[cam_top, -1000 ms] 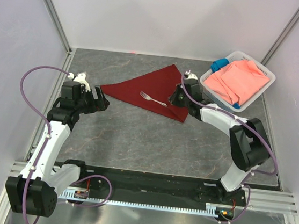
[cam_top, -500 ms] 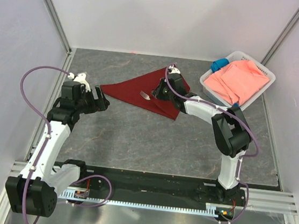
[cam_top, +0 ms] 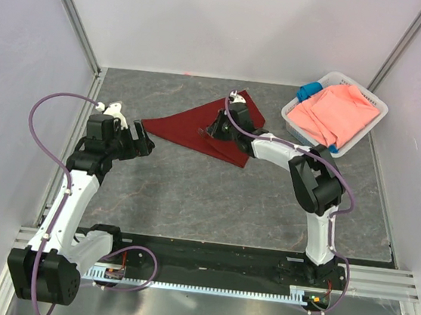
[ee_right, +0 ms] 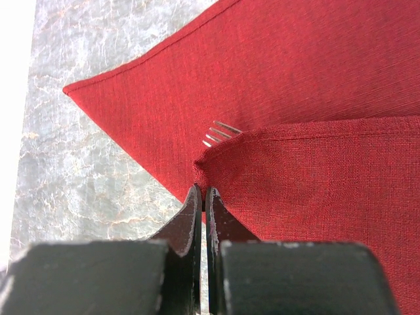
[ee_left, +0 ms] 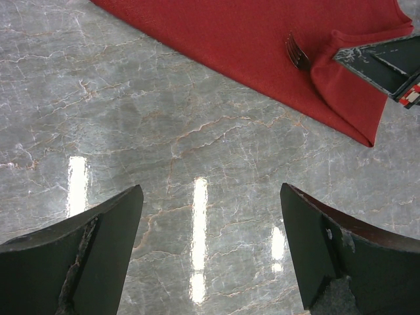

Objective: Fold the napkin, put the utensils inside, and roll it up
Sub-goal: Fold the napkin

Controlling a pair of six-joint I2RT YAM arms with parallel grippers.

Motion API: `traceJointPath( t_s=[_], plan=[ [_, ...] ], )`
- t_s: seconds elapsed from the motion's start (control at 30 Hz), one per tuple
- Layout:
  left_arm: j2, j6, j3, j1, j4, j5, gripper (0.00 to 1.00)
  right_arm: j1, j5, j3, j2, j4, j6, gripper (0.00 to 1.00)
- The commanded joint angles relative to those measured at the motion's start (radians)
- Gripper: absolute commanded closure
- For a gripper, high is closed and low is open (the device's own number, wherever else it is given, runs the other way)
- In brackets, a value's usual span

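Within the last second the right gripper (ee_right: 202, 191), clenched on the right corner of the mid-table napkin (cam_top: 180, 127), has dragged that flap leftward over the fork (ee_right: 221, 130), leaving only the tines showing; the wrapping stage appears begun. The left gripper (ee_left: 210, 191) hangs spread and empty over the table (cam_top: 191, 193) near the napkin's left tip. The basket (cam_top: 377, 108) of pink cloth (cam_top: 335, 115) stands well apart, obstructing nothing.
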Motion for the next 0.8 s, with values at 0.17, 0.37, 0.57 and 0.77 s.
traceJointPath(
  t_s=[0.17, 0.37, 0.57, 0.77],
  plan=[
    [-0.01, 0.029, -0.002, -0.002, 0.018, 0.015, 0.07, 0.026, 0.005, 0.044, 0.02, 0.006, -0.006, 1.0],
    [-0.007, 0.03, 0.0, -0.002, 0.02, 0.015, 0.07, 0.032, 0.014, 0.056, 0.039, -0.018, -0.014, 1.0],
    [-0.006, 0.03, -0.003, -0.002, 0.02, 0.007, 0.07, 0.04, 0.019, 0.071, 0.056, -0.038, -0.022, 1.0],
    [0.002, 0.032, -0.003, -0.002, 0.02, -0.005, 0.07, 0.044, -0.001, 0.088, 0.056, -0.044, -0.04, 0.63]
  ],
)
